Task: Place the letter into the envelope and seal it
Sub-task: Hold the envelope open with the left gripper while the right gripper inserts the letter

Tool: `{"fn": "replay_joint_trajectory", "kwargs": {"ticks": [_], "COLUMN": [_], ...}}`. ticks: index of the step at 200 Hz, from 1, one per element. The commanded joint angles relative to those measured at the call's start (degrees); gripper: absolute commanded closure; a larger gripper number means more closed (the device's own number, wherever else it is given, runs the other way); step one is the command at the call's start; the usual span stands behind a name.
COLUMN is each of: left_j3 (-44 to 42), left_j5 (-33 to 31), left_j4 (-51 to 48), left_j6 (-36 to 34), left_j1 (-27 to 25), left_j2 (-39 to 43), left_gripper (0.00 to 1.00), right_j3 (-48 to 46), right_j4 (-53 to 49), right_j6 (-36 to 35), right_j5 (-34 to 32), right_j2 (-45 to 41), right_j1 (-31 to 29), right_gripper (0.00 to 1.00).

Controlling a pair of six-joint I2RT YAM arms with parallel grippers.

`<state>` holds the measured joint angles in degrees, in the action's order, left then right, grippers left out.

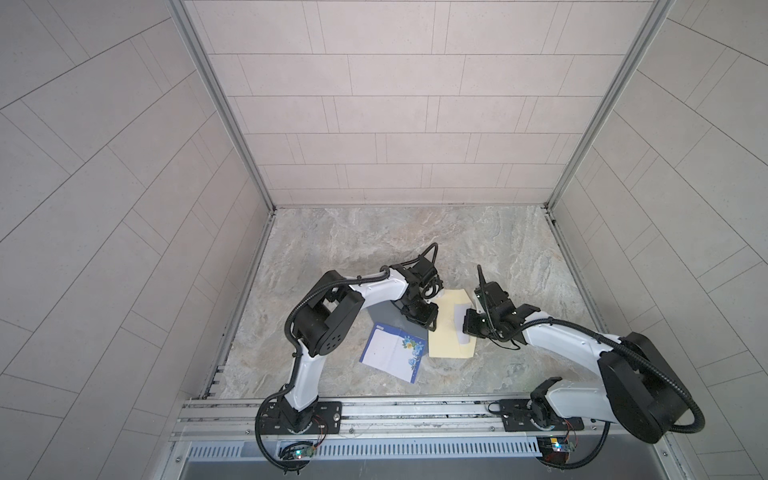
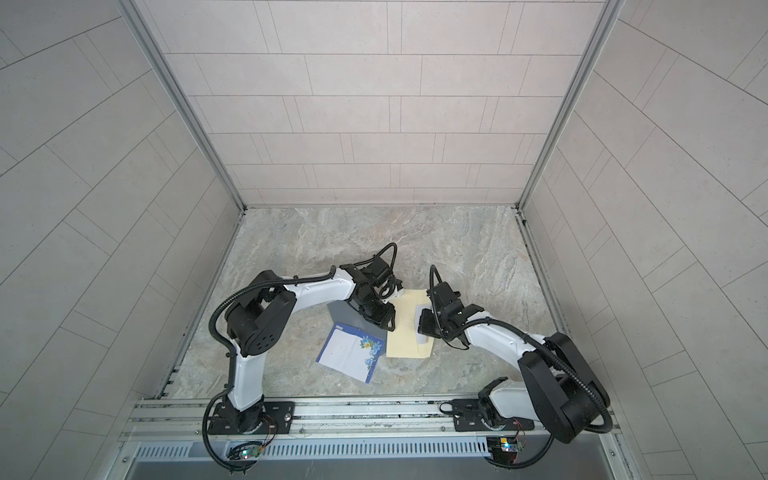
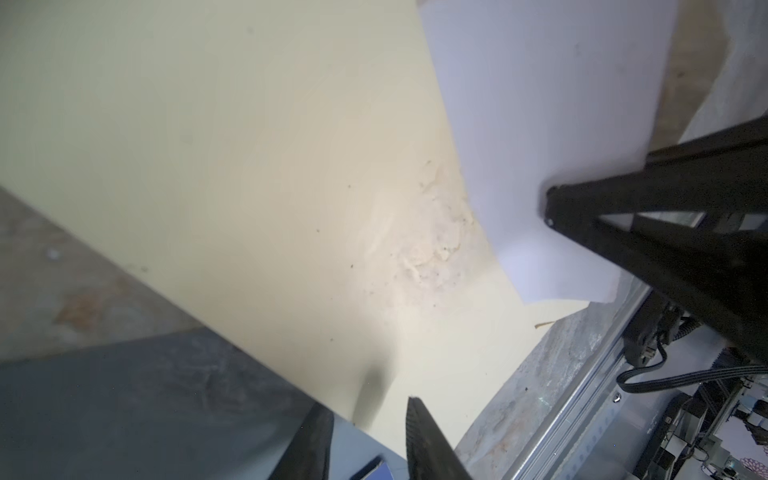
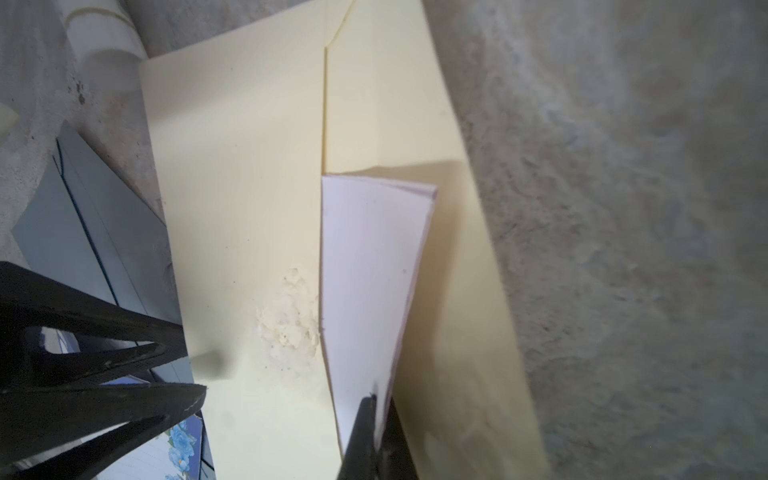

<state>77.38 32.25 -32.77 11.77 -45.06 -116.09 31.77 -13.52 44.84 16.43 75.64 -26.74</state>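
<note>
A cream envelope (image 1: 446, 338) (image 2: 405, 336) lies flat on the marble table, its flap (image 4: 395, 104) folded out on the side facing my right arm. My right gripper (image 4: 376, 399) (image 1: 464, 328) is shut on a folded white letter (image 4: 365, 270) (image 3: 540, 104) (image 1: 460, 313). The letter lies at a low slant along the envelope's mouth. My left gripper (image 3: 368, 405) (image 1: 432, 327) sits at the opposite envelope edge with its jaws partly apart. One finger rests on the envelope (image 3: 249, 166), the other just off it. The envelope's edge runs flat between them.
A blue-bordered floral sheet (image 1: 392, 349) (image 2: 351, 353) lies left of the envelope, towards the front. A grey sheet (image 1: 384, 316) (image 4: 83, 216) lies under the left wrist. The metal rail (image 1: 415, 415) with both arm bases runs along the front. Tiled walls close in the other three sides.
</note>
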Motion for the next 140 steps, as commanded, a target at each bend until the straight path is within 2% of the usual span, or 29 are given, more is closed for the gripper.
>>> {"fn": "replay_joint_trajectory", "kwargs": {"ticks": [1,13,19,26,34,44,63,73,102,140], "left_j3": [1.8,2.1,2.2,2.2,2.0,1.8,1.3,1.4,1.5,2.0], "left_j5": [-0.7,-1.1,-1.5,-1.9,-2.5,-2.8,-2.9,-2.8,-2.4,-1.5], "left_j4": [1.0,0.8,0.6,0.5,0.2,0.1,0.5,0.6,0.9,1.5], "left_j6": [-0.1,0.2,0.3,0.3,0.3,0.4,0.4,0.4,0.4,0.5], "left_j1": [0.1,0.1,0.1,0.1,0.1,0.1,0.1,0.1,0.1,0.1], "left_j2": [-1.5,-1.9,-1.9,-2.0,-1.9,-1.8,-1.4,-1.5,-1.4,-1.1], "left_gripper": [0.63,0.63,0.63,0.63,0.63,0.63,0.63,0.64,0.64,0.64], "right_j3": [2.6,3.4,5.5,6.7,8.1,9.6,11.2,11.6,12.4,12.8], "right_j4": [-0.9,-2.3,-3.6,-5.7,-8.2,-10.5,-12.9,-13.2,-12.9,-11.9], "right_j6": [-1.6,-2.1,-2.5,-2.8,-3.1,-3.5,-3.5,-3.3,-2.7,-2.2], "right_j5": [0.8,-0.1,-1.1,-2.8,-4.6,-6.5,-9.2,-9.6,-9.5,-10.0], "right_j2": [2.4,3.5,3.8,3.9,3.6,3.0,1.7,1.3,2.1,4.8], "right_j1": [-0.5,-0.5,-0.4,-0.5,-0.4,-0.5,-0.4,-0.5,-0.4,-0.3], "right_gripper": [1.00,1.00,0.96,0.87,0.72,0.63,0.38,0.29,0.15,0.15]}}
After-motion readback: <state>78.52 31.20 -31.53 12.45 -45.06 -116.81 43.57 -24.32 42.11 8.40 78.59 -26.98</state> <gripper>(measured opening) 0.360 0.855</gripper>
